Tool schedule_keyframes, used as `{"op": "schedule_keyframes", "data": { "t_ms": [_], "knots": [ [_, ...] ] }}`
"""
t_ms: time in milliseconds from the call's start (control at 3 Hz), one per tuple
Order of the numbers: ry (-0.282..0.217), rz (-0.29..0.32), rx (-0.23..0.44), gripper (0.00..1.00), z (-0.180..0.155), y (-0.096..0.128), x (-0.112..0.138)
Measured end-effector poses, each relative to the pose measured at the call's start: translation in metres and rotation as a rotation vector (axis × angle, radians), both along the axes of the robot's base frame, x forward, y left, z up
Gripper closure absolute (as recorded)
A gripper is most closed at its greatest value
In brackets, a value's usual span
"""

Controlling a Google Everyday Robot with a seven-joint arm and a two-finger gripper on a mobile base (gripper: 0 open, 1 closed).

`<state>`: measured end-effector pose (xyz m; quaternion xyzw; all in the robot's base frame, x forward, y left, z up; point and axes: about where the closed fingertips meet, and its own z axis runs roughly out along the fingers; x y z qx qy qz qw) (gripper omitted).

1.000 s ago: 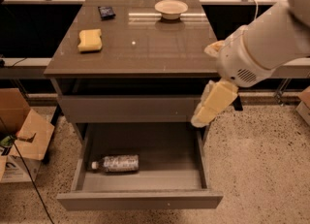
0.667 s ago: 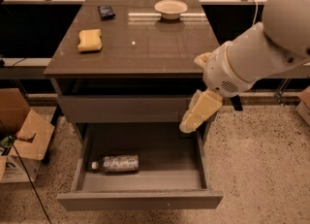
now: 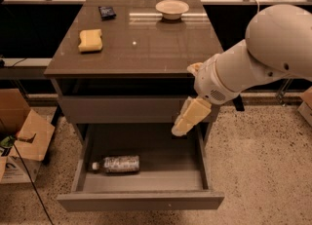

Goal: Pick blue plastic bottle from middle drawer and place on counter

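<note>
- The bulky white robot arm (image 3: 253, 58) reaches in from the right. Its rounded upper housing sits high beside the cabinet, and the wrist is angled down and to the left.
- The cream-coloured two-finger gripper (image 3: 185, 121) hangs off that wrist and points down-left. It crosses the closed drawer front, with its tip over the right rear corner of the open drawer.
- I can't tell from this angle whether the gripper is spread or closed, but it is carrying nothing.
- The wide, shallow grey middle drawer (image 3: 141, 200) is pulled right out, with its plain flat front nearest the camera.
- The blue plastic bottle (image 3: 117, 163), small and clear with a white cap and a pale speckled label, lies on its side on the drawer floor. It is left of centre, with the cap pointing left.
- The bottle sits well apart from the gripper, off to the left and lower in the picture, with bare drawer floor between them.
- The glossy dark grey-brown tabletop (image 3: 146, 44) carries a yellow sponge (image 3: 90, 40) on the left, a pale shallow bowl (image 3: 172, 9) at the back and a small dark object (image 3: 107, 11) at back left.
- An open cardboard box (image 3: 22, 131) stands on the speckled floor to the left.
- Against a second ago, the arm has swung leftward and dropped. The gripper was hanging off the cabinet's right edge and now reaches in over the drawer. The bottle hasn't budged.
</note>
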<state>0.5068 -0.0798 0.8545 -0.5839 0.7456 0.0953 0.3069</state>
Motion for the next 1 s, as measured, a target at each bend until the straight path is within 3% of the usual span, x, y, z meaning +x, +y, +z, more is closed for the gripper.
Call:
{"op": "schedule_keyframes", "data": {
  "t_ms": [333, 667, 1000],
  "knots": [
    [0.028, -0.018, -0.001, 0.0, -0.016, 0.006, 0.001],
    [0.072, -0.054, 0.067, 0.0, -0.056, 0.021, 0.005],
    [0.081, -0.072, 0.113, 0.0, -0.077, 0.032, 0.013]
  ]
}}
